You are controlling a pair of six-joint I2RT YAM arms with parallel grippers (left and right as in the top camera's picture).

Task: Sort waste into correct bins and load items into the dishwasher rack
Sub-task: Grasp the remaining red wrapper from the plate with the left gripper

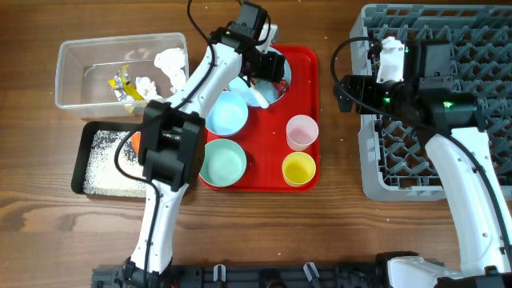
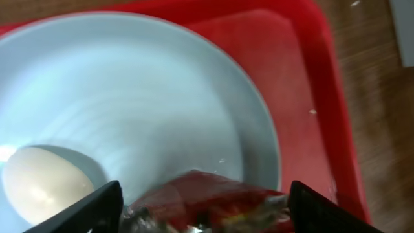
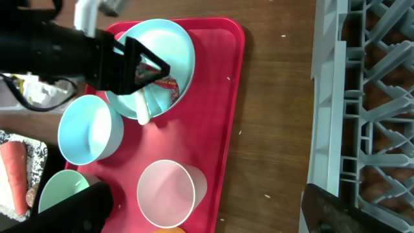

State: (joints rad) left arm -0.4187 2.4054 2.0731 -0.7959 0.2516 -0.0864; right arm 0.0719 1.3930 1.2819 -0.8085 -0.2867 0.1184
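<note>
A large grey dishwasher rack (image 1: 384, 172) fills the right side of a wooden table (image 1: 336, 240). The right gripper (image 1: 342, 91) hovers at the rack's left edge, jaws spread wide and empty. A flat red tray (image 1: 306, 70) sits mid-table. To its left, a clear tub (image 1: 76, 76) holds crumpled tissue (image 1: 170, 62) and a yellow wrapper (image 1: 122, 83). Below the tub, a black tray (image 1: 80, 172) holds white rice (image 1: 108, 164) and a carrot (image 3: 14, 175). On the red tray are a light blue plate (image 2: 162, 90), one light blue bowl (image 1: 227, 114), another (image 1: 223, 162), a pink cup (image 1: 302, 132) and a yellow cup (image 1: 299, 169). A white spoon (image 2: 39, 188) rests on the plate. The left gripper (image 2: 206, 204) is low over the plate, jaws wide apart, with a red wrapper (image 2: 207, 191) lying between them
</note>
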